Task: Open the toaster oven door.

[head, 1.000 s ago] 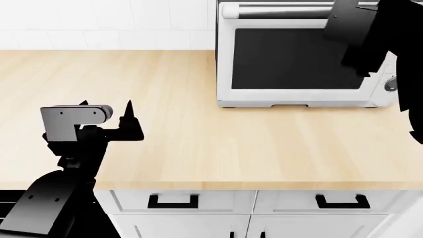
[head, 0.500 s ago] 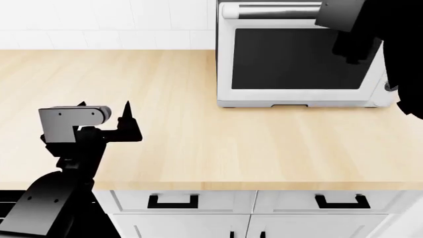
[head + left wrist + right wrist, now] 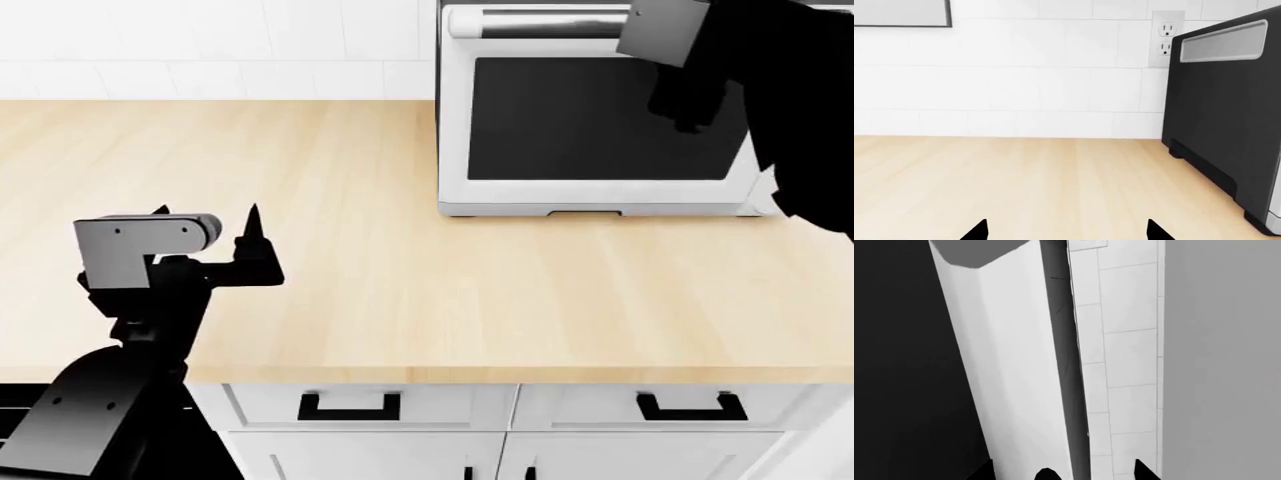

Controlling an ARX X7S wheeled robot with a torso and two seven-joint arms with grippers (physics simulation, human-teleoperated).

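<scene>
The white toaster oven stands at the back right of the wooden counter. Its door with dark glass lies flat against the front, and the silver bar handle runs along its top edge. My right gripper hangs in front of the door's upper right part, just below the handle's right end. In the right wrist view it is open, with the door's white frame running between the fingertips. My left gripper hovers open over the counter at the left, far from the oven, holding nothing.
The wooden counter stretches left of the oven. Its dark side panel shows in the left wrist view, beside a wall outlet on the white tiles. White drawers with black handles sit below the counter's front edge.
My right arm has swung left and up across the oven front, bringing its gripper closer to the handle's right end. The left arm has barely shifted.
</scene>
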